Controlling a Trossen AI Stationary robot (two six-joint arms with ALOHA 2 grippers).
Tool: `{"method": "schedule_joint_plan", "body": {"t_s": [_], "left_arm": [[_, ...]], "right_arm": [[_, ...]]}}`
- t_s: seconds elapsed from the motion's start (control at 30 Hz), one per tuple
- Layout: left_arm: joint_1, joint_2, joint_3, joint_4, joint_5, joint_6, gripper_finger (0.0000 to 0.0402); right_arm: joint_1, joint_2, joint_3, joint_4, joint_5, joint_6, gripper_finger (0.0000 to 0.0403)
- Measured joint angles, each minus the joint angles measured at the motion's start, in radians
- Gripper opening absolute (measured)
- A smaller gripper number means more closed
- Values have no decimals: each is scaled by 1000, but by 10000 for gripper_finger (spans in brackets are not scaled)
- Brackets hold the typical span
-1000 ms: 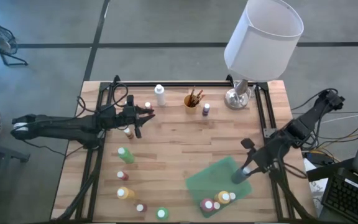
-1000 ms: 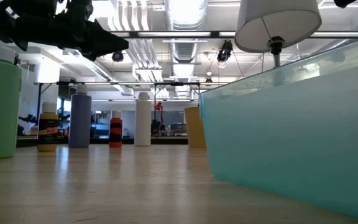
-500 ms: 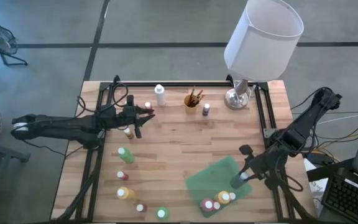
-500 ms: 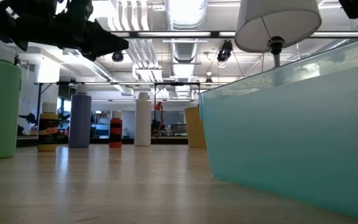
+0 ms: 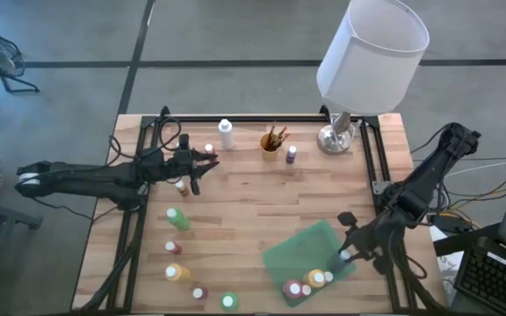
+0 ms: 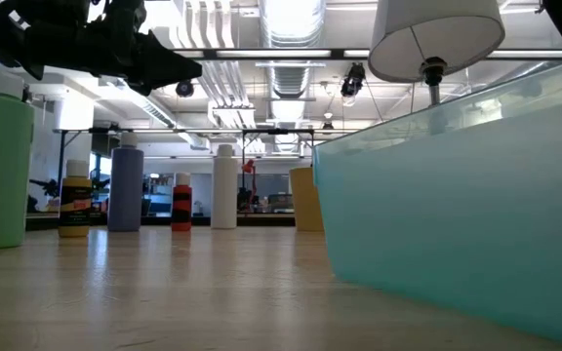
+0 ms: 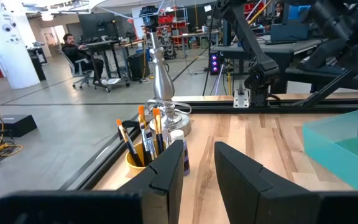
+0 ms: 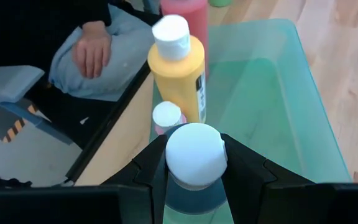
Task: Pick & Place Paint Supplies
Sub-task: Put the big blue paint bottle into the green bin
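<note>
— Gripping anything on the right?
— Clamped on a white-capped bottle (image 8: 194, 152), right jaws pressed against both its sides. Hung over the green bin (image 5: 290, 244), at the edge nearest the right arm.
— And inside the bin?
— Held a yellow bottle (image 8: 178, 68), a red bottle (image 8: 186, 14) beside it and a small white-capped one (image 8: 167, 116). All stood upright, crowded into one corner toward the front of the surface (image 5: 253, 206).
— Left side?
— Hovered above the back left of the surface. Left jaws stood narrowly parted, with nothing between them. Pointed toward the yellow cup of brushes (image 7: 143, 140) and the purple bottle (image 7: 179, 149) just beside it.
— Anything else unsorted?
— Stood apart along the left half: a tall white bottle (image 5: 227, 133) at the back, a light green bottle (image 5: 177, 218), a small red one (image 5: 172, 248), an orange one (image 5: 176, 272) and another green one (image 5: 227, 301) by the front edge. Sat at the back right corner: the lamp (image 5: 372, 53), near the purple bottle.
</note>
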Motion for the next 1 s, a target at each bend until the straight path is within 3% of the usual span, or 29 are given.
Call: {"method": "schedule_joint_plan", "body": {"t_s": [0.57, 1.0], "left_arm": [[-1, 0, 0, 0, 0, 0, 97], [-1, 0, 0, 0, 0, 0, 97]], "right_arm": [[97, 97, -3, 40, 108, 25, 111], [134, 106, -6, 62, 134, 46, 111]]}}
